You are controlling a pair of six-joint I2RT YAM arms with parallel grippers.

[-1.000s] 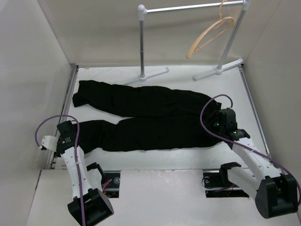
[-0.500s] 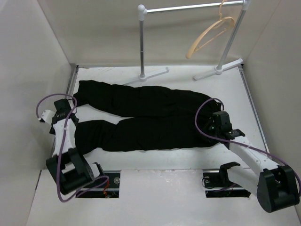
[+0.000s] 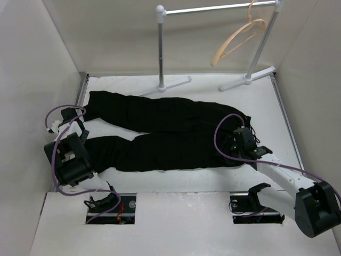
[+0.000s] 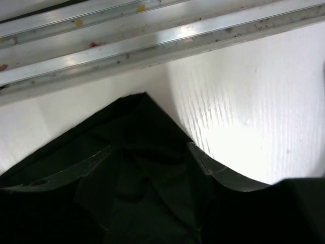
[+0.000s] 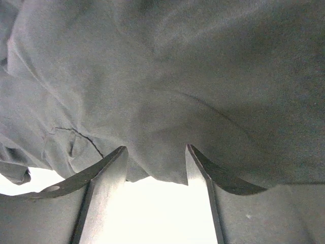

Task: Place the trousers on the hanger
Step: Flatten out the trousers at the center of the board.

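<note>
The trousers [image 3: 165, 133] lie flat, well apart from the hanger [image 3: 237, 40] on the rail [image 3: 213, 9]; nothing is hung yet. The left gripper [image 4: 151, 148] and right gripper [image 5: 156, 148] straddle fabric edges, jaws apart, clamping nothing.

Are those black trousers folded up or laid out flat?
Laid out flat: the trousers lie spread on the table, both legs stretched out full length.

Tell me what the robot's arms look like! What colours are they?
The left arm and right arm are white with chunky black joints. A purple cable loops along each. The left gripper and right gripper each have two dark, flat, pointed fingers.
</note>
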